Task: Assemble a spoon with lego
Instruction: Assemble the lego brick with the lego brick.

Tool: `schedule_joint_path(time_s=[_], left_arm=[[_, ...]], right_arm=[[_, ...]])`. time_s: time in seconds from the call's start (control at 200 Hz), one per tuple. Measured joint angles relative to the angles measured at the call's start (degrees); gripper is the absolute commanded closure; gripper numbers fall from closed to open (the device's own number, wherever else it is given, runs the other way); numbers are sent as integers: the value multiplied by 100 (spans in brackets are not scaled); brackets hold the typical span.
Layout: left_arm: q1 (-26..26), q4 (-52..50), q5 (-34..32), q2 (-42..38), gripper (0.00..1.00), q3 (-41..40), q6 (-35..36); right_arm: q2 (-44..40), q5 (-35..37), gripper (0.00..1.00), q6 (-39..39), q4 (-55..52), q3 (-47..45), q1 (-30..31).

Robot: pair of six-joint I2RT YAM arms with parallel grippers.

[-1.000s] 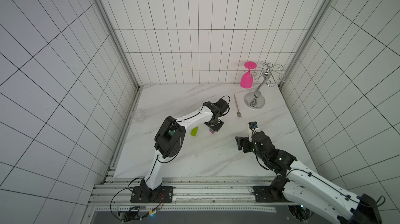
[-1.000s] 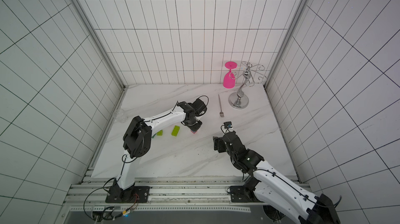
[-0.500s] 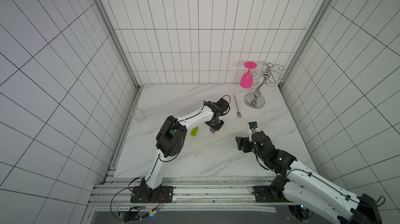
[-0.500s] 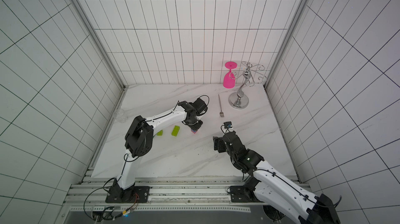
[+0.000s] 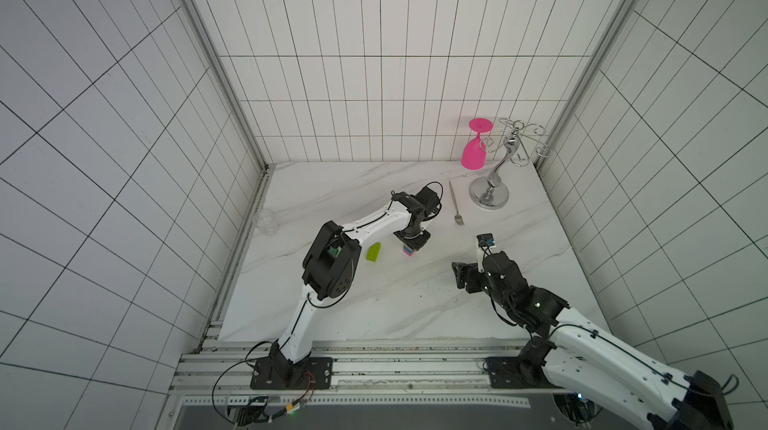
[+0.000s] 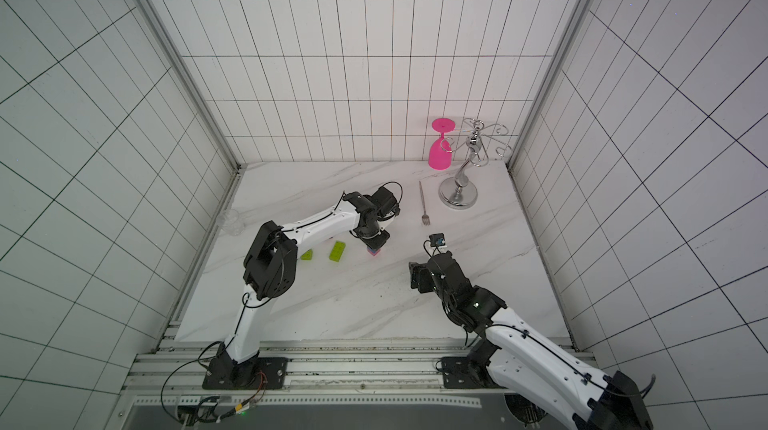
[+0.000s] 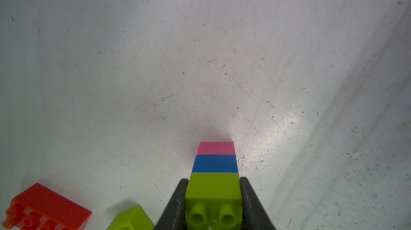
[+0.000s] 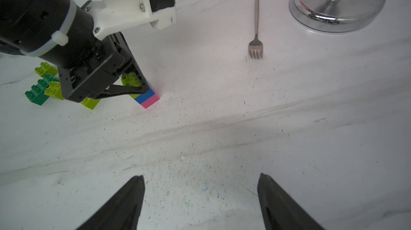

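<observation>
My left gripper (image 7: 213, 181) is clamped on the pink-blue-lime spoon handle (image 7: 215, 163), upright near the fork (image 8: 255, 49). My right gripper (image 8: 201, 175) is open and empty. Head unjoined, I judge: green lego cluster (image 8: 42, 93) lies farther from the fork, red brick (image 7: 49, 204) loose.

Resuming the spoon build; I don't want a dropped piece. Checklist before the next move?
1. Left gripper shut on the lime-green, blue and pink brick stack: ok.
2. Stack's seams flush in the left wrist view: ok.
3. Right gripper open and empty above the table: ok.
4. Fork lying apart from both grippers: ok.
5. Stack's pink end resting on the table: ok.
</observation>
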Motion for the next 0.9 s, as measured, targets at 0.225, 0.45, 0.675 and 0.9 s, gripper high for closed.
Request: schedule_joint_path(time_s=[0.225, 0.45, 0.675, 0.9], left_arm=[[2, 2, -96, 24, 60, 31, -42], [98, 118, -164, 376, 34, 22, -269], [245, 221, 55, 184, 9, -15, -476], [258, 369, 258, -372, 6, -79, -533]], right_arm=[[46, 2, 17, 0, 0, 0, 0], [39, 11, 17, 0, -2, 0, 0], [0, 22, 17, 0, -4, 0, 0], [-7, 22, 17, 0, -4, 0, 0]])
